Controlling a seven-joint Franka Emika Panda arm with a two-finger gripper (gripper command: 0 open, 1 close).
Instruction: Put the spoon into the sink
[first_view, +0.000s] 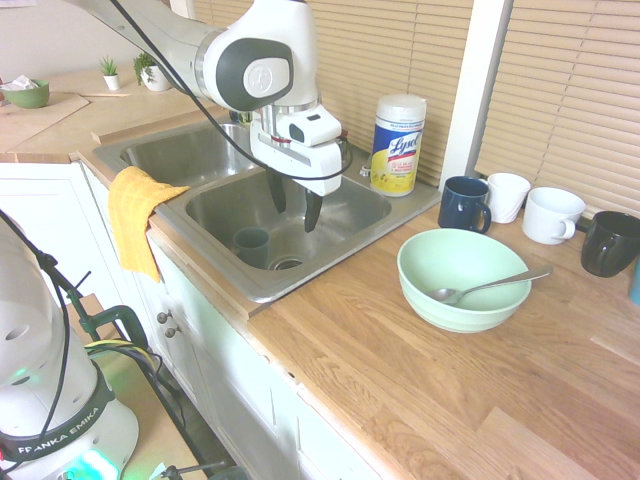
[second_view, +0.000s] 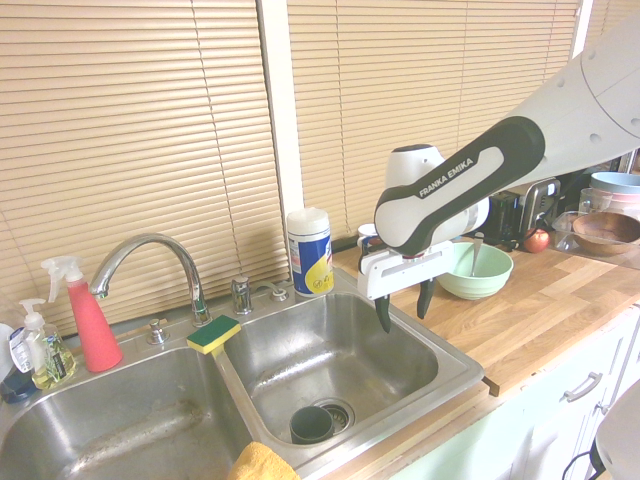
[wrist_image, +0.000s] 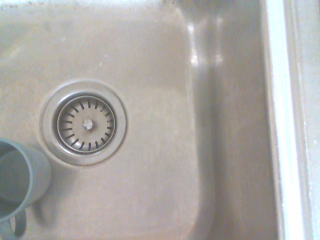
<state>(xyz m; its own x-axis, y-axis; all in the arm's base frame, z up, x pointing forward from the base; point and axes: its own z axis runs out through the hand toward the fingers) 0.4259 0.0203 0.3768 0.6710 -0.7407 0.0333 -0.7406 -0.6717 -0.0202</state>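
The slim silver metal spoon (first_view: 490, 286) lies in the pale green round bowl (first_view: 463, 278) on the wooden table (first_view: 450, 380), at the right of the first exterior frame, its handle resting on the rim. The white arm's gripper (first_view: 294, 203) hangs at frame centre over the brushed steel two-basin sink (first_view: 330, 215), dark fingers (first_view: 313, 210) parted and holding nothing. A grey-blue cup (first_view: 252, 246) stands beside the round drain (wrist_image: 87, 123)

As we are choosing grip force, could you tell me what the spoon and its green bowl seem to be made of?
The slim silver spoon looks like polished metal: it glints. The pale green bowl seems glazed ceramic, possibly plastic: smooth and evenly glossy.
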